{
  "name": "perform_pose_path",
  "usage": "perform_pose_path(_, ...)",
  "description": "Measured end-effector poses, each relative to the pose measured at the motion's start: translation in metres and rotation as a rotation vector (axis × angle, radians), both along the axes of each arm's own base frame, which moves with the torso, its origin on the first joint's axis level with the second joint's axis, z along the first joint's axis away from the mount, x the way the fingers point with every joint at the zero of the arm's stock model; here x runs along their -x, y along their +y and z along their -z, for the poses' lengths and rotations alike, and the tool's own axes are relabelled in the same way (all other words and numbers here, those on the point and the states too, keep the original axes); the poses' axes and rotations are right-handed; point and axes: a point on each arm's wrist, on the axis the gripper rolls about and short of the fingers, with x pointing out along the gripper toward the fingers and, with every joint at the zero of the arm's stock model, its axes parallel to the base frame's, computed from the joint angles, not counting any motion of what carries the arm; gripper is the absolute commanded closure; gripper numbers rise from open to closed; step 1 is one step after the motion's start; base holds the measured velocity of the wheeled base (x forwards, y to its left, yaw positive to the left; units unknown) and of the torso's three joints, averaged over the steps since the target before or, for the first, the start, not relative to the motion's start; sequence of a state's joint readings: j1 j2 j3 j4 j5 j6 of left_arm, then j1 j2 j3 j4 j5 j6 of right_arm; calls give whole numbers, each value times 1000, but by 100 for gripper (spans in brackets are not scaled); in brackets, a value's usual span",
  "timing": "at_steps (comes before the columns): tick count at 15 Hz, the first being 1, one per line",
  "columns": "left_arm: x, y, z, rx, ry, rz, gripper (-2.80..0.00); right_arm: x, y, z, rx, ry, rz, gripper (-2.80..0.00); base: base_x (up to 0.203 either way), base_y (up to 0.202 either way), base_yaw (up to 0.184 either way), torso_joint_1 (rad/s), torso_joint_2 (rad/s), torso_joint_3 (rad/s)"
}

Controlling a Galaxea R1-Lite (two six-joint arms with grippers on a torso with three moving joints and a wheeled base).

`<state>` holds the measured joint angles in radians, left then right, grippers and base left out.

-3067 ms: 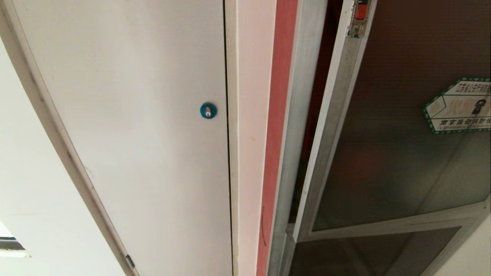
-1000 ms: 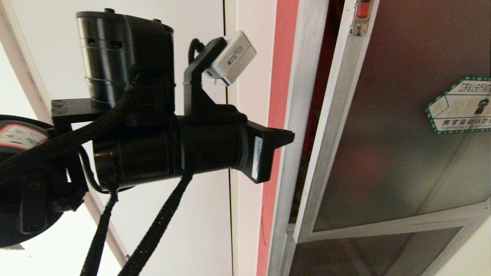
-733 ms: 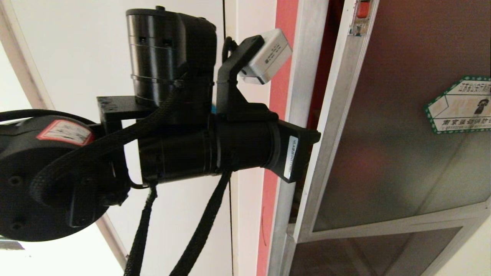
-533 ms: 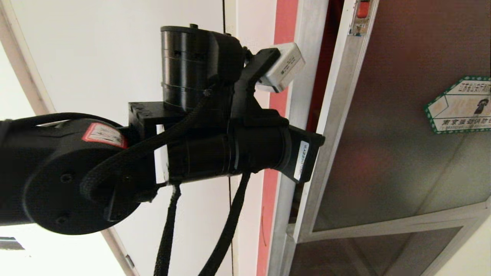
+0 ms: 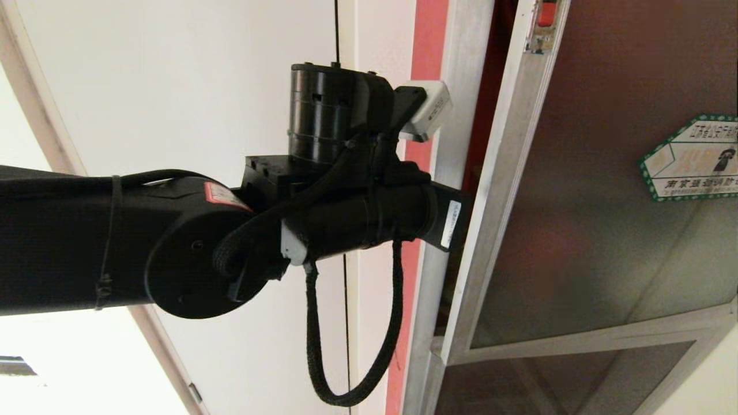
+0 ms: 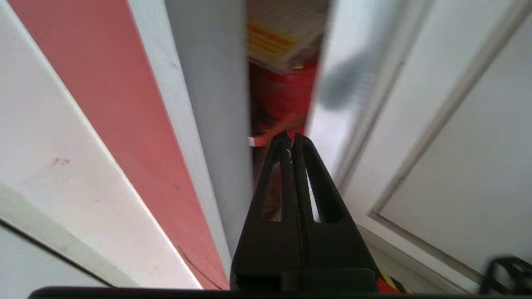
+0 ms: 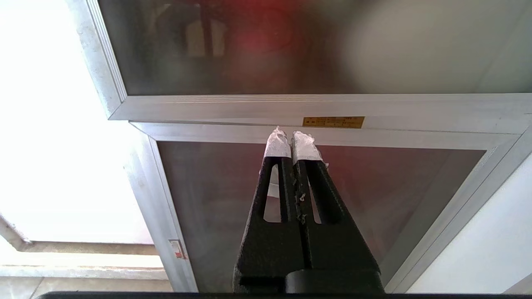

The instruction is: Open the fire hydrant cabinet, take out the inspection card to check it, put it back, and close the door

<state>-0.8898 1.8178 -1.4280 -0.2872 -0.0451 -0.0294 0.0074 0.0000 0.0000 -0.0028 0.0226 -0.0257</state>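
Note:
The fire hydrant cabinet [image 5: 455, 86] has a silver frame. Its dark glass door [image 5: 605, 230], with a green-bordered sticker [image 5: 692, 158] and a small red latch [image 5: 545, 14], stands slightly ajar. My left arm [image 5: 369, 219] reaches in from the left to the gap at the door's edge, and its fingers are hidden there in the head view. In the left wrist view the left gripper [image 6: 291, 139] is shut and empty, pointing into the gap between the frame [image 6: 208, 104] and the door's edge [image 6: 328, 95]. Deeper inside lie the red interior [image 6: 282, 95] and the inspection card [image 6: 274, 39], white with a yellow band.
A white panel [image 5: 173, 86] lies left of the cabinet beside a red strip [image 5: 424, 40]. My right gripper [image 7: 291, 139] is shut, parked low before the smaller lower glass panel [image 7: 374, 187] under the door's bottom rail [image 7: 249, 108].
My left arm came into the head view from the left and moved right, up to the gap at the door's edge. The door stands as before.

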Motion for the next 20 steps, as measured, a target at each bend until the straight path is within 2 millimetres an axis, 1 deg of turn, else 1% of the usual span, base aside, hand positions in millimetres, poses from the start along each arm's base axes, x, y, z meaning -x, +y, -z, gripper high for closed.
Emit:
perform_pose_path(5, -13, -13, 4, 1, -8, -57, 0, 0, 0, 0, 0, 0, 0, 0, 0, 0, 0, 0, 0, 0)
perform_pose_path(11, -22, -24, 11, -6, -2, -62, 0, 0, 0, 0, 0, 0, 0, 0, 0, 0, 0, 0, 0, 0)
perform_pose_path(16, -23, -28, 15, -12, 1, -72, 0, 0, 0, 0, 0, 0, 0, 0, 0, 0, 0, 0, 0, 0)
perform_pose_path(20, -15, -32, 13, -9, 2, -50, 0, 0, 0, 0, 0, 0, 0, 0, 0, 0, 0, 0, 0, 0)
